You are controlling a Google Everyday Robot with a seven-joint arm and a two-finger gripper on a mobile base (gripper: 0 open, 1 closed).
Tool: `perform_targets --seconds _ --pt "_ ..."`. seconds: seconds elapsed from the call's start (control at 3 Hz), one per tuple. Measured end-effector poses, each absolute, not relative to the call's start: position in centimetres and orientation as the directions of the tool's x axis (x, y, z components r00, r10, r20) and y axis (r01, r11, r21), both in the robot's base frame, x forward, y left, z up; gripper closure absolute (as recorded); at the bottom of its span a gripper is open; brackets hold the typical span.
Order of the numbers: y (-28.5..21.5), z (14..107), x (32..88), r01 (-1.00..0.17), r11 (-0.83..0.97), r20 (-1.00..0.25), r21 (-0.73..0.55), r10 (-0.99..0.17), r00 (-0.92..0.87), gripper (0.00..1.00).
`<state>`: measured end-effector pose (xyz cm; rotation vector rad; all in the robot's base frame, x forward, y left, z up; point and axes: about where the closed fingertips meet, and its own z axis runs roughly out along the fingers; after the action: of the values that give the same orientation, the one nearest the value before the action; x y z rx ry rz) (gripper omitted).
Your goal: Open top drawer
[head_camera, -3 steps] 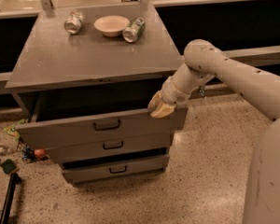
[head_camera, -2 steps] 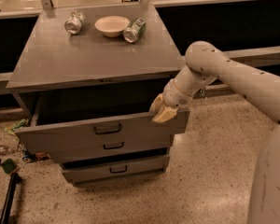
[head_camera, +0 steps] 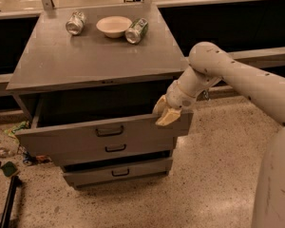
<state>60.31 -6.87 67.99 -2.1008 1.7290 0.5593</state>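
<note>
Item: top drawer (head_camera: 61, 139) of the grey cabinet (head_camera: 85, 63). It is now standing a little farther out than a second ago, with its dark interior showing beneath the cabinet top and its front hanging over the two shallower drawers (head_camera: 115, 159).

Item: gripper (head_camera: 165, 113). It is sitting at the right end of the drawer front's upper edge, almost where it was before. It is partly open, but I cannot tell whether it is clamping the edge.

Item: arm (head_camera: 237, 75). It is reaching in from the right, its elbow raised and its wrist angling down and left.
</note>
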Motion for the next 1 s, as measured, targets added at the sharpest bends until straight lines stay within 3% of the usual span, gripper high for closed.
perform_targets --seconds 0.33,1.0 --pt "-6.9 68.1 60.3 -0.982 -0.185 -0.516 -0.026 -0.839 0.172 0.7" --pt "-8.7 71.2 57.6 -0.982 -0.183 -0.499 -0.048 -0.847 0.183 0.23"
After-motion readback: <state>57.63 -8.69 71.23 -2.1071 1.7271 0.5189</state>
